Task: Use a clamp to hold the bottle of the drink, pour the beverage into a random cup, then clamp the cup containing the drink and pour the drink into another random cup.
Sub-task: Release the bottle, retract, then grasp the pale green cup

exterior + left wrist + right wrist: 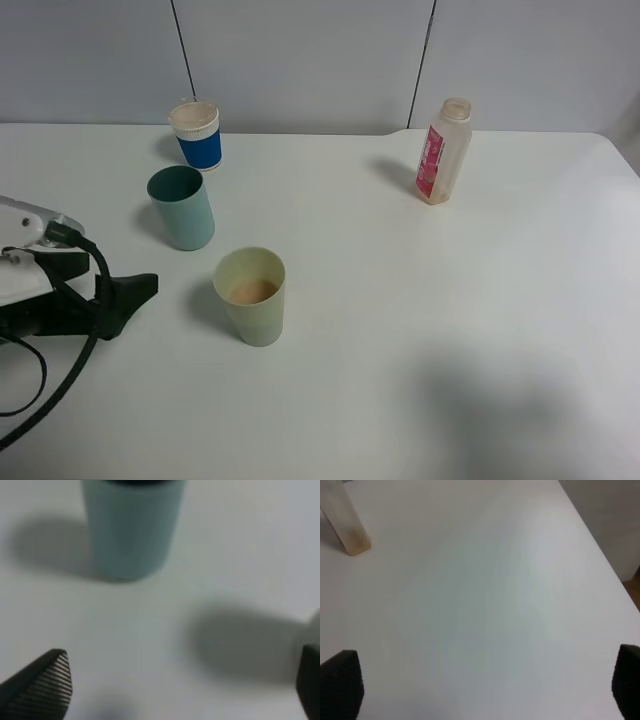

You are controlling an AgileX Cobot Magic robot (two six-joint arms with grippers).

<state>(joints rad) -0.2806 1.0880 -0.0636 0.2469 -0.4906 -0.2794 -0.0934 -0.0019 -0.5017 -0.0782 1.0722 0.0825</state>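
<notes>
Left clamp and right clamp stood with fingers wide and empty, the left near the yellow-green tumbler of beverage, presumably to grasp it.

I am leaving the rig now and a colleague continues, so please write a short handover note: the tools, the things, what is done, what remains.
Left tool: open, empty, low over the table, left of the yellow-green cup, facing the teal cup.
Right tool: open, empty, over bare table near the bottle.
Things: bottle upright at the back right, not held; beverage in the yellow-green cup; teal cup upright, looks empty; blue cup further back.
Done: first pour, bottle set down.
Left: grip the yellow-green cup and pour into the teal cup.
</notes>
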